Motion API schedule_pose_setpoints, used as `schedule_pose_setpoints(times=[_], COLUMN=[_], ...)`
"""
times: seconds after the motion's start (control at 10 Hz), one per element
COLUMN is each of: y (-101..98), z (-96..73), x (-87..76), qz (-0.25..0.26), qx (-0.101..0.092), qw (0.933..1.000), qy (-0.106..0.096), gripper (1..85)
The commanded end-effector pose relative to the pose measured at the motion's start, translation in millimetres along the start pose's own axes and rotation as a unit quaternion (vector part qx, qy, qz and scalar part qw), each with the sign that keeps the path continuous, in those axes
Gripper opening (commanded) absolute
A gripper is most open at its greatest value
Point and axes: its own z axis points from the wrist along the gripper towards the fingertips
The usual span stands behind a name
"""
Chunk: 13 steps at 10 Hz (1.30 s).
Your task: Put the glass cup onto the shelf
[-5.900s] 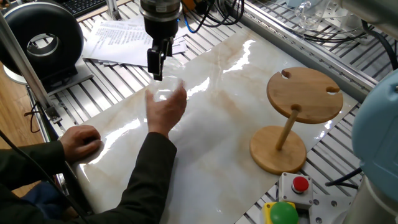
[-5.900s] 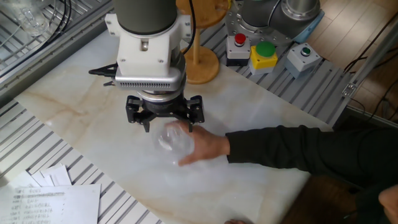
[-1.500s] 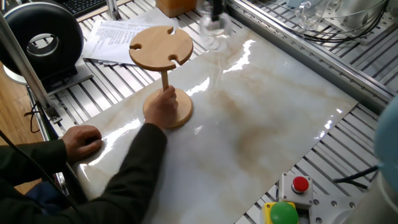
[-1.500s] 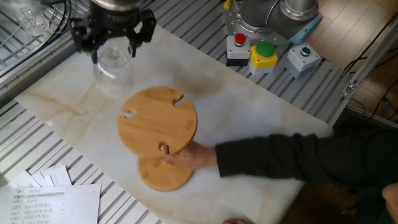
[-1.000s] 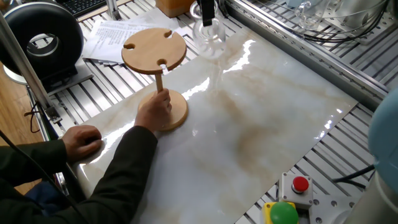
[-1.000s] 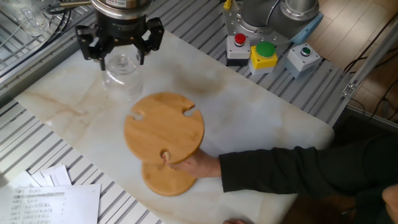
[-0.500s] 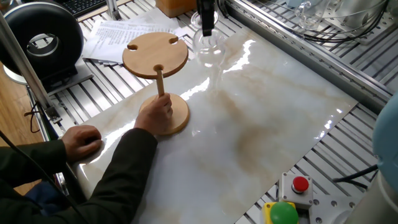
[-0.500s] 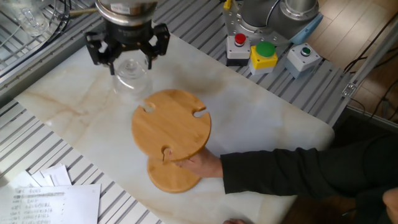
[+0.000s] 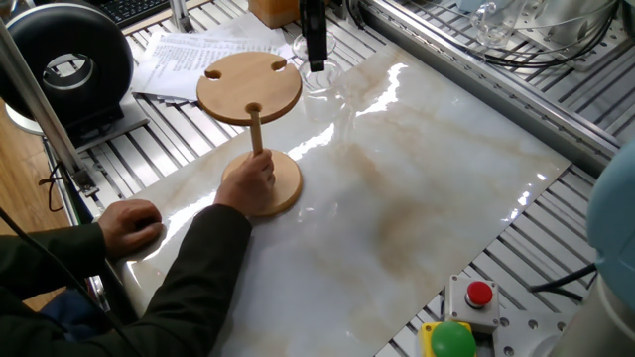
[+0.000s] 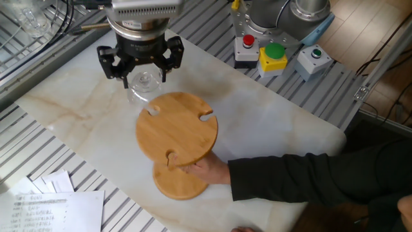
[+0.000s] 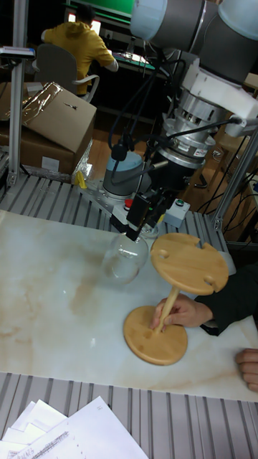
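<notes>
1. Cup (image 11: 127, 258): clear, round-bowled glass, hanging bowl-down.
2. Shelf (image 10: 177, 127): pale wood, notched round top, thin post, round base; a hand (image 9: 248, 179) grips the post.
3. Surface (image 9: 417, 188): glossy marbled slab on ribbed metal.
4. Tool (image 10: 141, 66) clamps the cup, which sits at the shelf top's 11 o'clock edge in the other fixed view.

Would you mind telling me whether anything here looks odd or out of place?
A person's hand grips the post of the wooden shelf while the end effector holds the glass cup upside down beside its top.
</notes>
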Motion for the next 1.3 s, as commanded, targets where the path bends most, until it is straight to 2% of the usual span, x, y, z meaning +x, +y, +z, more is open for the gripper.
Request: schedule_pose_setpoints(times=[0.0, 0.5, 1.2], y=[-3.1, 7.6, 15.0], z=[1.0, 2.1, 4.7], x=[-14.2, -26.4, -35.2], qz=[-0.006, -0.002, -0.002], qx=[0.001, -0.015, -0.021], qw=[0.9999, 0.9997, 0.9994], qy=[-0.009, -0.018, -0.027], gripper=[1.0, 1.0, 1.0])
